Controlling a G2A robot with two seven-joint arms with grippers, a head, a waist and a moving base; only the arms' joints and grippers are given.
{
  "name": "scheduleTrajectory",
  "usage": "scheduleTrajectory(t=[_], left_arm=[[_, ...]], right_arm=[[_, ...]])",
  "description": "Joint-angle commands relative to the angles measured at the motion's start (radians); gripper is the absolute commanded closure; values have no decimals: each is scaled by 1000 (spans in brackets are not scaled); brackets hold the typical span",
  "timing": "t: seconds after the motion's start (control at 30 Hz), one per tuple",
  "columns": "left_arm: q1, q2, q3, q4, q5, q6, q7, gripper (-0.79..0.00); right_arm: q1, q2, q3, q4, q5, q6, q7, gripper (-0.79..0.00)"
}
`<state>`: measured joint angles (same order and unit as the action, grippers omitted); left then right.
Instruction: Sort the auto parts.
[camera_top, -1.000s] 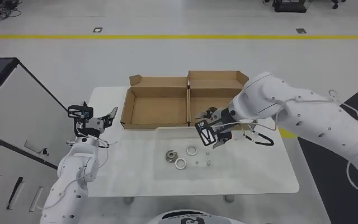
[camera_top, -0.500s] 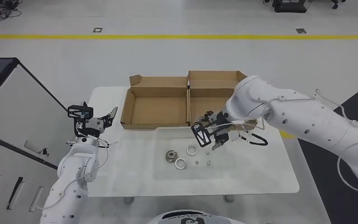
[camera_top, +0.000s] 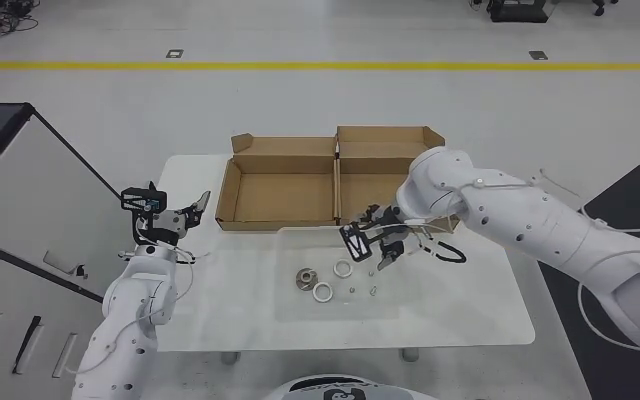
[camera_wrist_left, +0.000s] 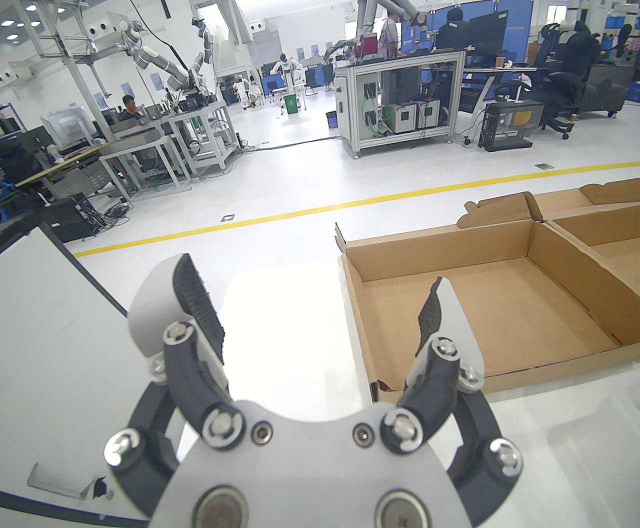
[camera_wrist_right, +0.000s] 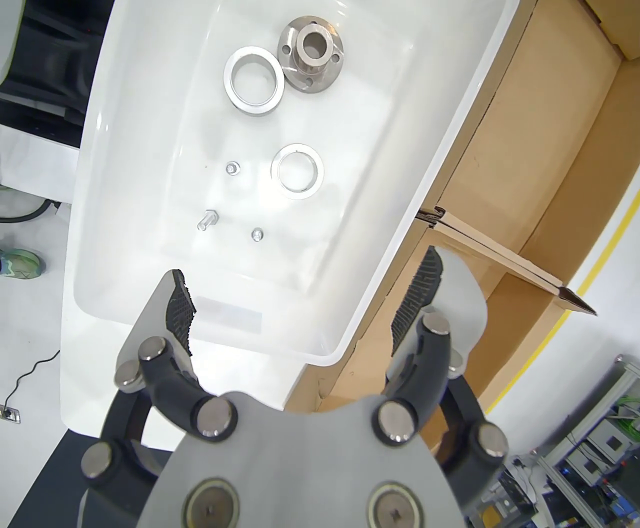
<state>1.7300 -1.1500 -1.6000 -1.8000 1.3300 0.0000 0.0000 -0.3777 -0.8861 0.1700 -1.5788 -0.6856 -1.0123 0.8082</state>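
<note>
Right wrist view: right gripper (camera_wrist_right: 302, 290) spread, empty; steel flanged hub (camera_wrist_right: 310, 55) looks heavy, rigid, slick, so pinch its raised collar

Lettering is seen on a blue wall panel (camera_wrist_left: 517, 28) in the room behind the desk. It is brand print and is not read off. A white mark is noted on a green bin (camera_wrist_left: 290, 104) standing on the floor there, too small to be made out. A pale rectangular label (camera_wrist_right: 227, 312) is stuck to the near wall of the white tray (camera_wrist_right: 435, 140); no characters can be read on it. A yellow line (camera_top: 320, 66) is painted across the floor beyond the desk. No numbers can be read.
</note>
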Motion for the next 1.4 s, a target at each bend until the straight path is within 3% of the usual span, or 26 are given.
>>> scheduleTrajectory(t=[0.0,0.43,1.0,1.37], left_arm=[[0,0,0,0,0,0,0,-785],[0,0,0,0,0,0,0,-785],[0,0,0,0,0,0,0,-785],[0,0,0,0,0,0,0,-785]], right_arm=[[-2,-7,0,9,9,0,0,-785],[-50,-29,0,49,-22,0,0,-785],[-105,5,0,13,-37,0,0,-785],[-103,6,0,12,-38,0,0,-785]])
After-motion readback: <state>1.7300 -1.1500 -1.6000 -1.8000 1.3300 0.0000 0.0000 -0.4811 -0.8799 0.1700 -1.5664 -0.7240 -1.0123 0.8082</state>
